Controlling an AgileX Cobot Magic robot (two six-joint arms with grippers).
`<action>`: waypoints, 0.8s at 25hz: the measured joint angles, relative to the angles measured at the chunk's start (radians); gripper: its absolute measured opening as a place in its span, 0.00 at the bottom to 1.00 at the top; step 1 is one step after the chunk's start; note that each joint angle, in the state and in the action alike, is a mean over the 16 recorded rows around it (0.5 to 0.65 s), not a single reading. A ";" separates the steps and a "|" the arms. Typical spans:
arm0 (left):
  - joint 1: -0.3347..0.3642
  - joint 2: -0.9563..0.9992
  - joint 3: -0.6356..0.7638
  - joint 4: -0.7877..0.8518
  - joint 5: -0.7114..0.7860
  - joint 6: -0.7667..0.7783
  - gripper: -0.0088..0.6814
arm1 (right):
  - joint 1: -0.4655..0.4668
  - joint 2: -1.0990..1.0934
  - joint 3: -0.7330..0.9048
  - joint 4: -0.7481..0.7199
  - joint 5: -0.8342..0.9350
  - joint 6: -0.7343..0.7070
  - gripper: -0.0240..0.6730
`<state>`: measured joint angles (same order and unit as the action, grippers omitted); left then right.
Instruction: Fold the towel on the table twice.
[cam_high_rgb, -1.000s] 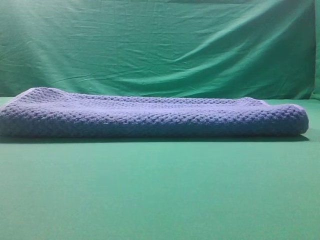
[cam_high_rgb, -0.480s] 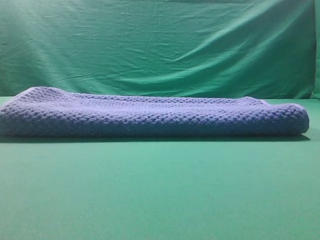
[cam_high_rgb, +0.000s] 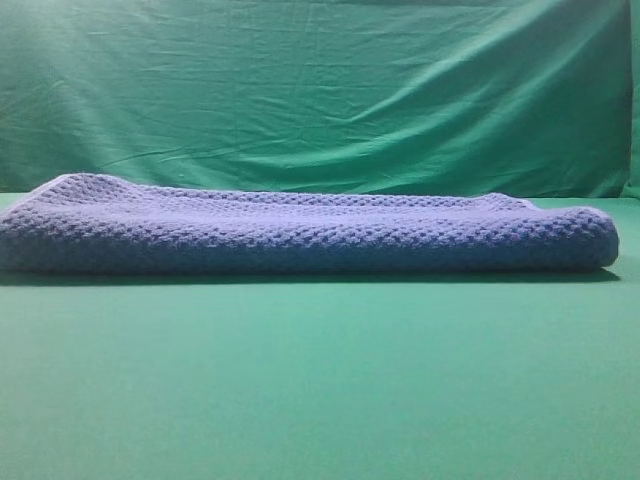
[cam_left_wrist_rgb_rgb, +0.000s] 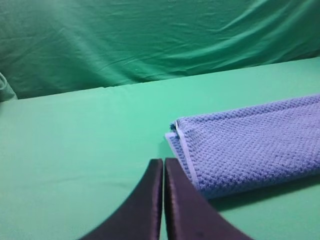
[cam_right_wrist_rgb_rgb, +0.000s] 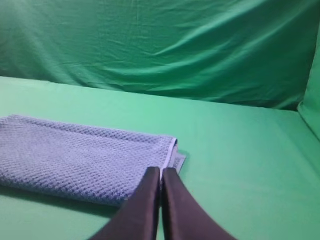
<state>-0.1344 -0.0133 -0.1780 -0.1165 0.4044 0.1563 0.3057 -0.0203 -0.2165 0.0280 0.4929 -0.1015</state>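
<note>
A wrinkled green cloth backdrop (cam_high_rgb: 320, 90) hangs behind, unevenly lit.

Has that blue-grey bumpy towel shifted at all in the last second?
No. The blue-grey waffle-weave towel lies in the same spot on the matte green table, its ends unmoved against the wrinkled green backdrop.

table (cam_high_rgb: 320, 380): flat matte green | on it: towel (cam_high_rgb: 300, 235), folded, lying flat
</note>
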 joint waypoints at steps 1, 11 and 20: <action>0.000 0.000 0.013 0.000 -0.008 0.000 0.01 | 0.000 0.000 0.015 0.000 -0.008 0.000 0.03; 0.000 0.002 0.058 -0.002 -0.018 0.000 0.01 | 0.000 0.000 0.085 0.000 -0.007 0.000 0.03; 0.000 0.003 0.121 -0.001 -0.029 0.000 0.01 | 0.000 0.000 0.137 -0.009 -0.006 0.000 0.03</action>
<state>-0.1344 -0.0107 -0.0572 -0.1179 0.3757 0.1568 0.3057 -0.0203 -0.0791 0.0193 0.4870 -0.1016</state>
